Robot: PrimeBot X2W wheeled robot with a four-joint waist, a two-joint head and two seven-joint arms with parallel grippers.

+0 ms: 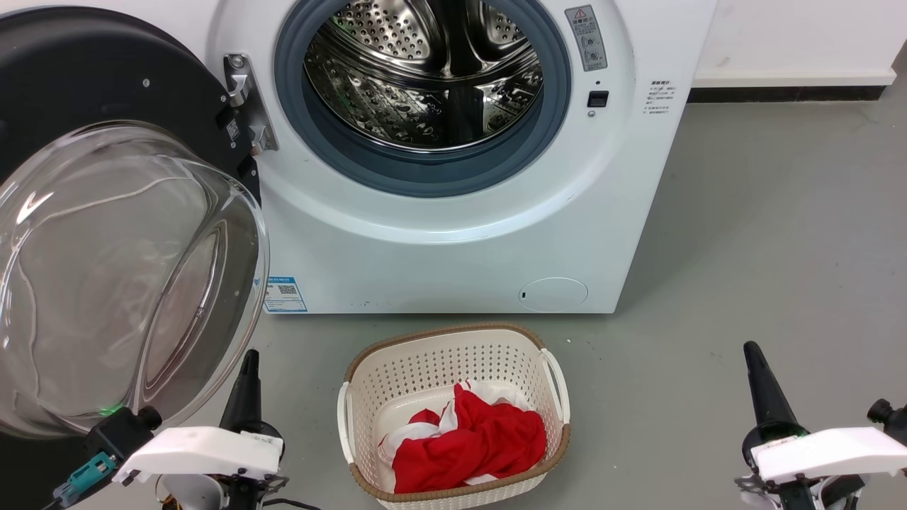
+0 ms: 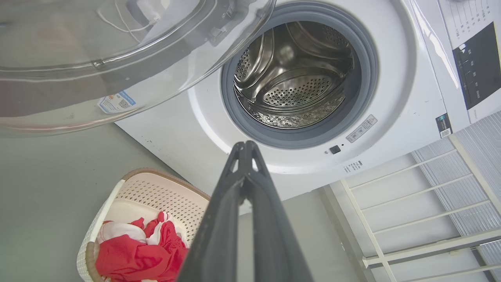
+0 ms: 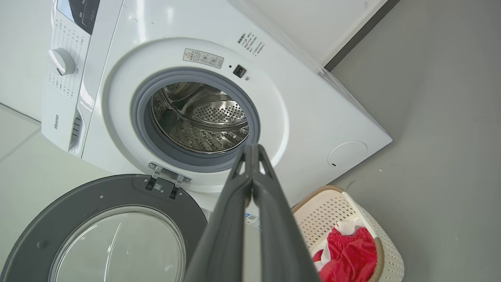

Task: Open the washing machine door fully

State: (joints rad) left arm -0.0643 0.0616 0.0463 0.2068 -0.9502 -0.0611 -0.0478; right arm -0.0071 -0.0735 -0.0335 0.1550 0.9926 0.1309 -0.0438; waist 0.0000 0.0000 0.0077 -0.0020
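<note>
Washing machine door (image 1: 120, 269) stands wide open, at 9 o'clock from drum opening (image 1: 425, 78) of washing machine (image 1: 453, 234). Left gripper (image 1: 249, 358) at 5 o'clock of door, fingers pressed together, empty. Right gripper (image 1: 752, 352) also closed tight, empty. Basket (image 1: 397, 354) at 6 o'clock of machine.

We see a white washing machine (image 1: 453, 241) with a perforated steel drum (image 1: 418, 78), a black-rimmed door (image 1: 127, 227) (clear glass centre), and a cream perforated basket (image 1: 439, 354) of red-and-white cloth (image 1: 475, 443).
</note>
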